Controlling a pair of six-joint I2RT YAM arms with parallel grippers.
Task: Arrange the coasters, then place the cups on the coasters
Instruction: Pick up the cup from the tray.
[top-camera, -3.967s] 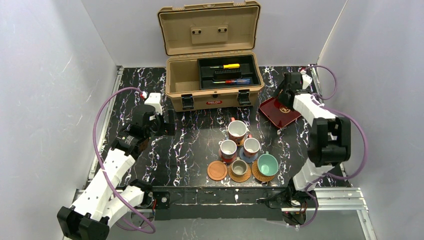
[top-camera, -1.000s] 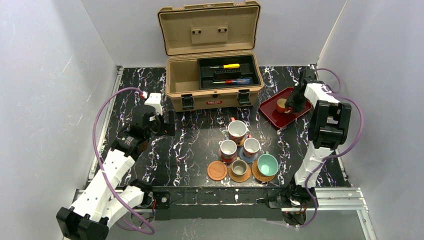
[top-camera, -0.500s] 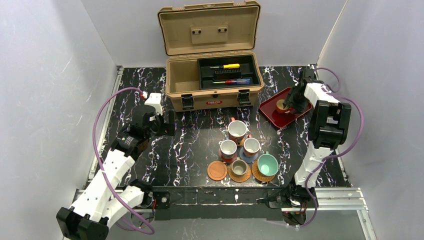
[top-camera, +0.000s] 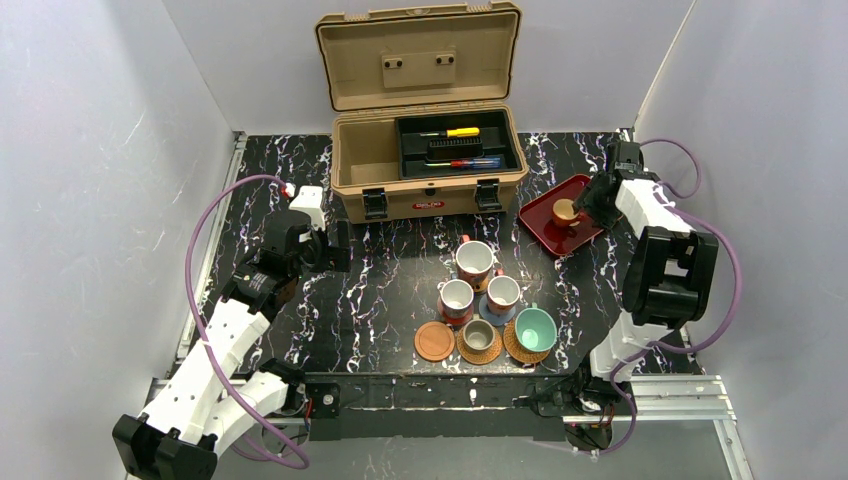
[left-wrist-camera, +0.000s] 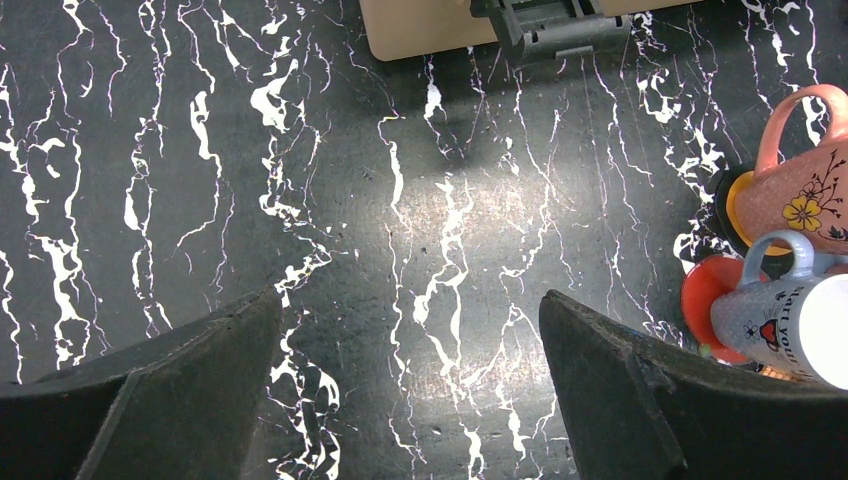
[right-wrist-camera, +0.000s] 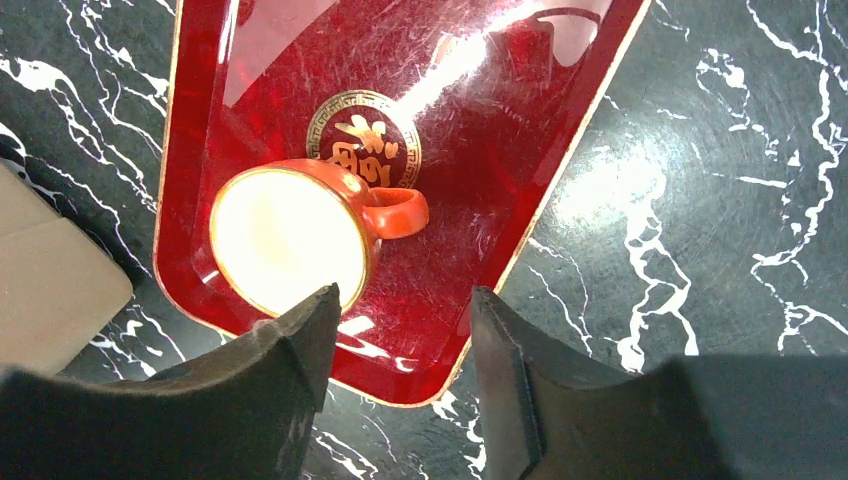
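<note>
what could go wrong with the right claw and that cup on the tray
1. The right claw is open and not yet around the orange cup on the red tray; closing on rim or handle could tip or slide it.
2. The wooden coaster, the only bare one, sits close beside the grey-olive cup; setting down there could knock it.
</note>
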